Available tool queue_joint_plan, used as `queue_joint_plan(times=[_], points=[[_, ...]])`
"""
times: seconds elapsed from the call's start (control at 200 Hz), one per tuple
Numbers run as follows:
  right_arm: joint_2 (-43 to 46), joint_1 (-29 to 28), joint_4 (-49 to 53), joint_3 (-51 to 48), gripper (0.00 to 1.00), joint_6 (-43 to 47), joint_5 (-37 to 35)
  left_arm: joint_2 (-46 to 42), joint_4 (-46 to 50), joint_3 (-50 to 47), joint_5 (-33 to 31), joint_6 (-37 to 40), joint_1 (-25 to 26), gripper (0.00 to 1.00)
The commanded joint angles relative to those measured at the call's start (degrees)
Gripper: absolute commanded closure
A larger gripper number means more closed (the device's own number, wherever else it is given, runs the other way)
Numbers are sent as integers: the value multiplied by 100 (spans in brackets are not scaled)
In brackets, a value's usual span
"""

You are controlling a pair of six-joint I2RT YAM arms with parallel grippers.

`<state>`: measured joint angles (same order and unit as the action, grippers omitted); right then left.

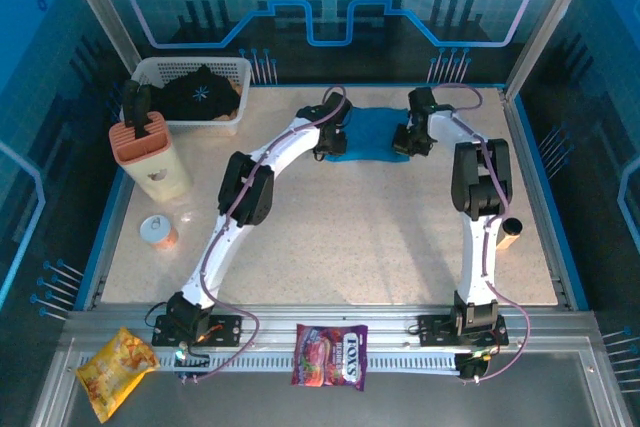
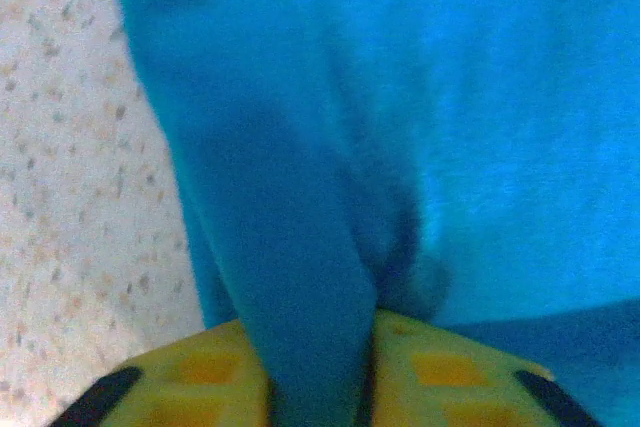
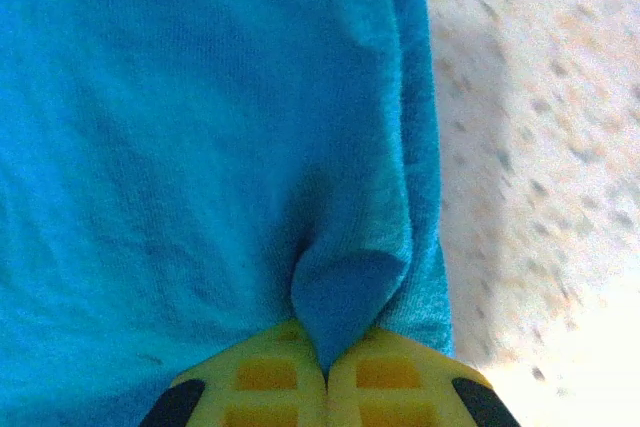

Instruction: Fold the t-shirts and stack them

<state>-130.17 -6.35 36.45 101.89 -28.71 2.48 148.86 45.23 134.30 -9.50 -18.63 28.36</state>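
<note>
Your left claw [image 2: 318, 379] and right claw [image 3: 326, 372] each clamp tight on a side edge of the plain teal-blue cloth t-shirt [image 1: 372, 132], which lies far-centre on the speckled worktop [image 1: 350, 237]. You seem mid-fold: next, carry both edges across evenly, together.

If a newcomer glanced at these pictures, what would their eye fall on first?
The teal-blue t-shirt lies at the far middle of the table, the left gripper and right gripper each pinching a fold at its edges. The black t-shirt with its pale starburst sits in the white basket at the far left corner.
</note>
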Motion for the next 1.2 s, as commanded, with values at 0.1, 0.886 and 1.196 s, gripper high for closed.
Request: queue_joint_plan(times=[0.1,0.886,1.196], points=[[-843,-36,202,870,100,92,224,522,348,690,-26,47,-466,89],[-1912,-24,451,2578,89,92,403,823,-75,1612,-80,1313,-1043,49],[-1186,-25,658,2560,25,370,52,139,-231,1502,-632,1545,-1051,31]])
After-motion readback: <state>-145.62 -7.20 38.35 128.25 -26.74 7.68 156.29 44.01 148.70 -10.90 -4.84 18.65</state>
